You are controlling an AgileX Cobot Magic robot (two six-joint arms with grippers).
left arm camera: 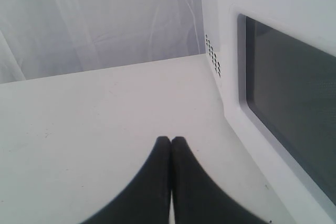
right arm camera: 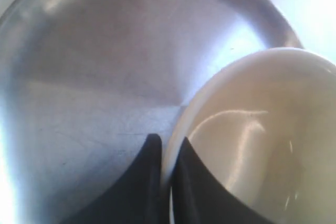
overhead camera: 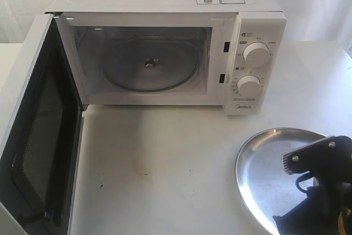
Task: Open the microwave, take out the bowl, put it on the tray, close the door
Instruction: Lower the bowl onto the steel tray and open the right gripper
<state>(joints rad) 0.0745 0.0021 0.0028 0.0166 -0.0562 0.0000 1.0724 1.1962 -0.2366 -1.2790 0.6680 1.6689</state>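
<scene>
The white microwave (overhead camera: 165, 53) stands at the back with its door (overhead camera: 38, 130) swung wide open to the left; only the glass turntable (overhead camera: 149, 64) lies inside. The silver tray (overhead camera: 269, 174) sits at the front right. My right gripper (right arm camera: 167, 142) is shut on the rim of the cream bowl (right arm camera: 252, 140), one finger inside and one outside, directly over the tray (right arm camera: 105, 66). In the exterior view the right arm (overhead camera: 319, 180) hides the bowl. My left gripper (left arm camera: 171, 140) is shut and empty over the table, beside the outer face of the door (left arm camera: 283, 103).
The white table (overhead camera: 165, 169) runs in front of the microwave. The open door juts toward the front left edge. A white curtain (left arm camera: 100, 19) hangs behind.
</scene>
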